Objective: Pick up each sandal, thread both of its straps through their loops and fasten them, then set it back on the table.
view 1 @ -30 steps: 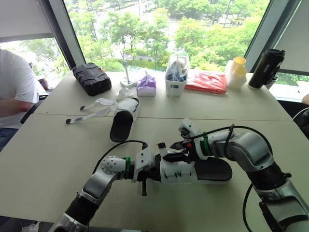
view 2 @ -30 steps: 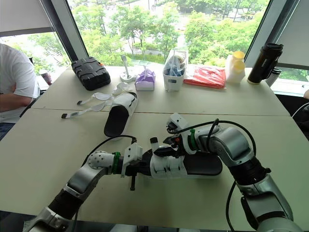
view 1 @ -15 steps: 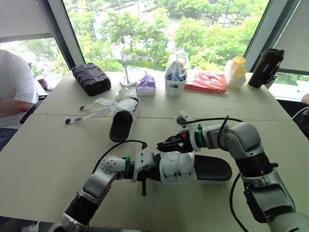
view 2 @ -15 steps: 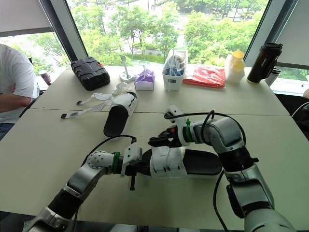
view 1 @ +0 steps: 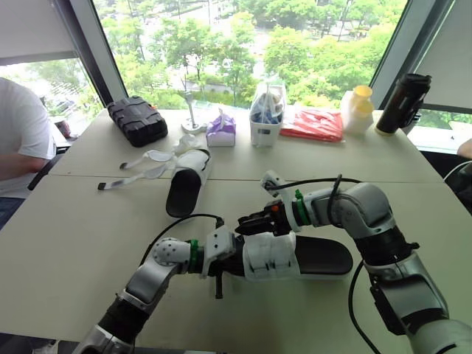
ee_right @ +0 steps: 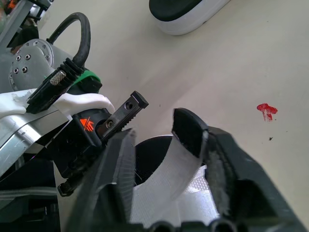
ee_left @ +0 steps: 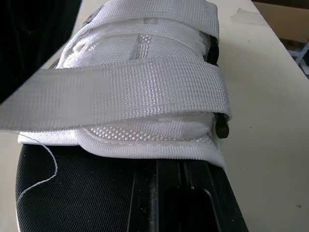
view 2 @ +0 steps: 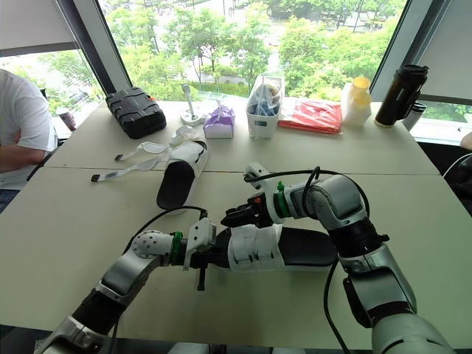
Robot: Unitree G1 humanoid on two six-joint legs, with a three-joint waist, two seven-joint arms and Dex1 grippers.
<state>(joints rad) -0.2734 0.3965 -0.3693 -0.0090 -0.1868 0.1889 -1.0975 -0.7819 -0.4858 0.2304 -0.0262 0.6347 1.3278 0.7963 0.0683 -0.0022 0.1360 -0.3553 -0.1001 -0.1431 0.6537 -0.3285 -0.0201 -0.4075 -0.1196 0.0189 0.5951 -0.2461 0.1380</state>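
Note:
The near sandal (view 1: pixel 313 254), black-soled with white straps (view 1: pixel 271 255), lies on the table in front of me. My left gripper (view 1: pixel 232 259) is shut on its toe end; in the left wrist view both straps (ee_left: pixel 145 89) lie across the upper. My right gripper (view 1: pixel 252 220) reaches in from the right over the toe. Its fingers are closing around the free end of a white strap (ee_right: pixel 164 179). The second sandal (view 1: pixel 184 188) lies farther back on the left, its loose straps (view 1: pixel 140 166) spread on the table.
Along the far edge stand a black case (view 1: pixel 136 119), a purple tissue pack (view 1: pixel 220 130), a clear container (view 1: pixel 267 118), a red packet (view 1: pixel 316 124), a yellow bottle (view 1: pixel 355 107) and a black flask (view 1: pixel 398 103). A person (view 1: pixel 22 133) sits at the left.
My right gripper has moved left along the sandal to the upright strap end and narrowed its fingers around it. The left gripper has kept its hold.

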